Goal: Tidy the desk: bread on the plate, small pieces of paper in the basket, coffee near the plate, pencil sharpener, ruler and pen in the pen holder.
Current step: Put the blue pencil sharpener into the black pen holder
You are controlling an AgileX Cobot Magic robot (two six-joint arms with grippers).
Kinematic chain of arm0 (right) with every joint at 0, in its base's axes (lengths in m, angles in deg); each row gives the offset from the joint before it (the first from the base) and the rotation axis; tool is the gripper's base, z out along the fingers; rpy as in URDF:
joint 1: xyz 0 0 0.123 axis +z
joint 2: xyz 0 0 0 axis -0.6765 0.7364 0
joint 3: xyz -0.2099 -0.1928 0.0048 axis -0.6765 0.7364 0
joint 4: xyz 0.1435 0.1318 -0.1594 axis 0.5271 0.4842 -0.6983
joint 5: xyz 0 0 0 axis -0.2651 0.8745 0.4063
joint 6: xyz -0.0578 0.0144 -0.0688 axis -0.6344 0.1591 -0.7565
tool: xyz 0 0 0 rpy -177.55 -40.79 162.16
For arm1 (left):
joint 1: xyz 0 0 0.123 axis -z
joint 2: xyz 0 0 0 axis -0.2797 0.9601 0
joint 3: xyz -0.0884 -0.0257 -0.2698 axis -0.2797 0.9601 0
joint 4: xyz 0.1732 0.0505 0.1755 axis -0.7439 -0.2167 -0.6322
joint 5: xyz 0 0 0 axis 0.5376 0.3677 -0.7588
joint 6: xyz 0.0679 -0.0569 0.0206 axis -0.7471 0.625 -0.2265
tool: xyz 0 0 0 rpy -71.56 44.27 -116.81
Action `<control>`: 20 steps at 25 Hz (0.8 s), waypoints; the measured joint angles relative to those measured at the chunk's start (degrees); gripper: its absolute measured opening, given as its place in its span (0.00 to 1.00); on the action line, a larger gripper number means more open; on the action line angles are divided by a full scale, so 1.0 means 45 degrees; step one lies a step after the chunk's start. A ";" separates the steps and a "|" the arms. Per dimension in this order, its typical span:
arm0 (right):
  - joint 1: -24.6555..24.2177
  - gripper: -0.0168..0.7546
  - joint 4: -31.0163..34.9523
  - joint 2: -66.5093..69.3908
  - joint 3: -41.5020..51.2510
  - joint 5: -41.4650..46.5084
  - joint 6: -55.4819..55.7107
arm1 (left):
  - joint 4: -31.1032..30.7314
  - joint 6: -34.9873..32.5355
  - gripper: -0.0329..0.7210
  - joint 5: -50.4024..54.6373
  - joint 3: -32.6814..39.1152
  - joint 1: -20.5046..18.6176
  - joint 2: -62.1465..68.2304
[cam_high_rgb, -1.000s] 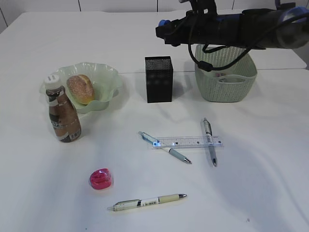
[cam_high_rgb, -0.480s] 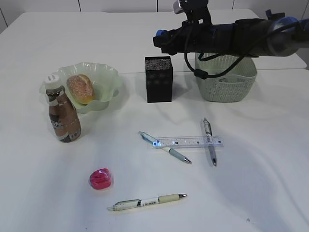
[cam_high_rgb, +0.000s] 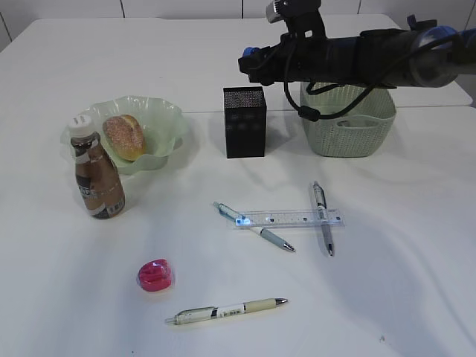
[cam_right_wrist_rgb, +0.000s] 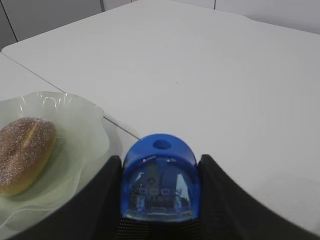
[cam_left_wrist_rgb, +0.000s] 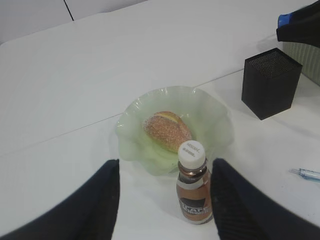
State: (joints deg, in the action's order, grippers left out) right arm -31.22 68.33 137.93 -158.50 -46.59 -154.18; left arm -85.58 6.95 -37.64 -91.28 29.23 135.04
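Two steps look done: bread (cam_high_rgb: pixel 124 136) on plate (cam_high_rgb: pixel 169 123), coffee (cam_high_rgb: pixel 97 177) beside it. Right tool (cam_right_wrist_rgb: pixel 161 200) grips blue sharpener (cam_right_wrist_rgb: pixel 161 180) above holder (cam_high_rgb: pixel 245 122); left tool (cam_left_wrist_rgb: pixel 164 200) gapes empty. Pens (cam_high_rgb: pixel 253 227), ruler (cam_high_rgb: pixel 291 219) remain mid-worktop.

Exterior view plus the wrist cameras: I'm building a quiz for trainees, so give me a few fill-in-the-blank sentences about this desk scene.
1. The bread lies on the green ____.
2. The right gripper is shut on a ____ pencil sharpener.
3. The clear ruler lies across two ____.
4. The coffee bottle has a ____ cap.

Missing words: plate; blue; pens; white
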 joint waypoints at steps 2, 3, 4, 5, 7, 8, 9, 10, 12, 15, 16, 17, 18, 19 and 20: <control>0.0000 0.47 0.0000 0.0000 0.0000 -0.0053 0.0000 | 0.0000 0.0000 0.58 0.0000 0.0000 0.0000 0.0000; 0.0011 0.47 0.0000 0.0000 0.0000 -0.0053 0.0000 | 0.0000 0.0000 0.58 0.0000 0.0000 0.0000 0.0000; 0.0011 0.47 0.0000 0.0000 0.0000 -0.0053 0.0000 | 0.0000 0.0000 0.58 0.0000 0.0000 0.0000 0.0000; 0.0031 0.47 0.0000 0.0000 0.0000 -0.0053 0.0000 | 0.0000 0.0000 0.58 0.0000 0.0000 0.0000 0.0000; 0.0031 0.47 0.0000 0.0000 0.0000 -0.0053 0.0000 | 0.0000 0.0000 0.58 0.0000 0.0000 0.0000 0.0000; 0.0031 0.47 0.0018 0.0000 0.0000 -0.0053 0.0000 | 0.0000 0.0000 0.58 0.0000 0.0000 0.0000 0.0000; 0.0031 0.47 0.0018 0.0000 0.0000 -0.0053 0.0000 | 0.0000 0.0000 0.58 0.0000 0.0000 0.0000 0.0000; 0.0031 0.47 0.0018 0.0000 0.0000 -0.0053 0.0000 | 0.0000 0.0000 0.58 0.0000 0.0000 0.0000 0.0000; 0.0031 0.47 0.0018 0.0071 0.0000 -0.0076 0.0000 | 0.0000 0.0000 0.58 0.0000 0.0000 0.0000 0.0000; 0.0031 0.47 0.0018 0.0240 0.0000 -0.0099 0.0024 | 0.0000 0.0000 0.57 0.0000 0.0000 0.0000 0.0000; 0.0031 0.47 0.0018 0.0240 0.0000 -0.0099 0.0046 | 0.0000 0.0000 0.57 0.0000 0.0000 0.0000 0.0000; 0.0031 0.47 0.0018 0.0240 0.0000 -0.0099 0.0054 | 0.0000 0.0000 0.57 0.0000 0.0000 0.0000 0.0000; 0.0031 0.47 0.0018 0.0240 0.0000 -0.0099 0.0076 | 0.0000 0.0000 0.57 0.0000 0.0000 0.0000 0.0000; 0.0031 0.47 0.0018 0.0240 0.0000 -0.0099 0.0076 | 0.0000 0.0000 0.57 0.0000 0.0000 0.0000 0.0000; 0.0031 0.47 0.0018 0.0240 0.0000 -0.0099 0.0102 | 0.0000 0.0000 0.57 0.0000 0.0000 0.0000 0.0000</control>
State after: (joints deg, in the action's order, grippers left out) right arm -31.08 68.41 139.01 -158.50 -47.04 -153.72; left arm -85.58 6.95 -37.64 -91.28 29.23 135.04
